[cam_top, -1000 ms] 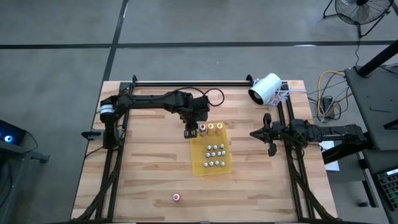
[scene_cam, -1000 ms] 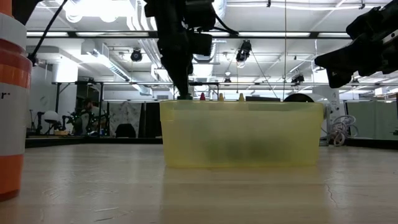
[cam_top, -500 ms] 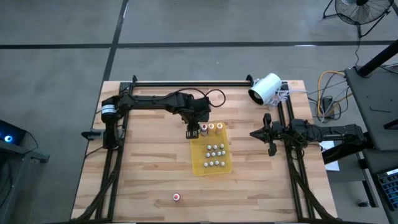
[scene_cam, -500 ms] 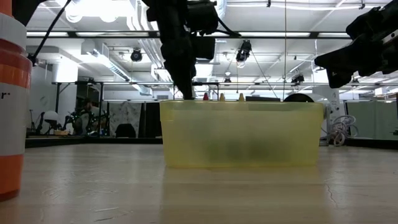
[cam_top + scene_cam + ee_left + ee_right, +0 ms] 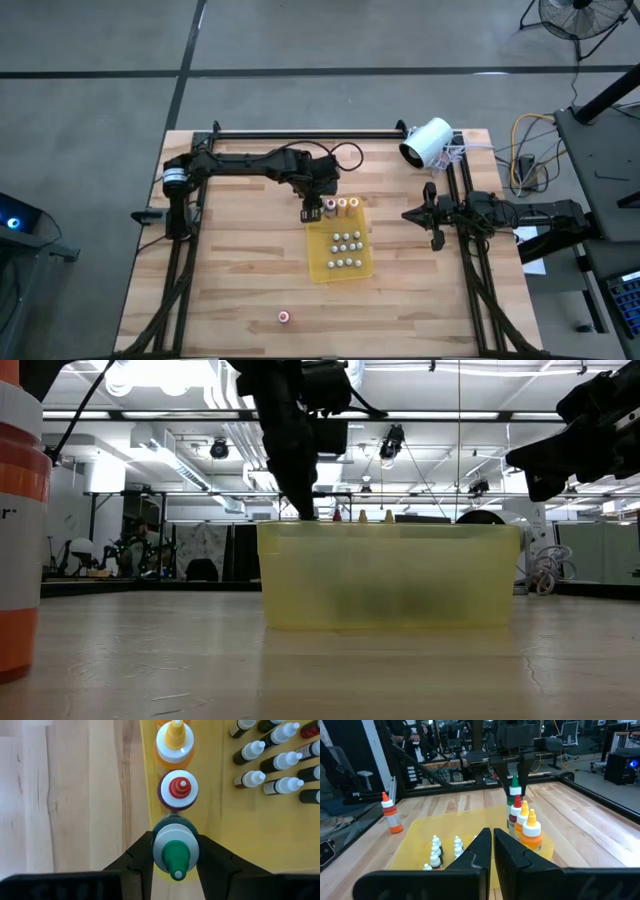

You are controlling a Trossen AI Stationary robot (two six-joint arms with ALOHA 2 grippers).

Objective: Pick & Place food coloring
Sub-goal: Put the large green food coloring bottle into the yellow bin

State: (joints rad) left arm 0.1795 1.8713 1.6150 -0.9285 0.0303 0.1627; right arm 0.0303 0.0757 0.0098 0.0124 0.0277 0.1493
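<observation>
One green-topped bottle (image 5: 175, 851) sits clamped in the left hand (image 5: 175, 862) (no label legible); right hand (image 5: 492, 851) closed, empty.

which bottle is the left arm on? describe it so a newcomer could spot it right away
Start at the yellow tray in the middle of the table. Along its far edge stands a row of taller bottles. The left end effector is shut on the green-capped bottle at the row's left end; its neighbours have a red tip and yellow tips.
</observation>
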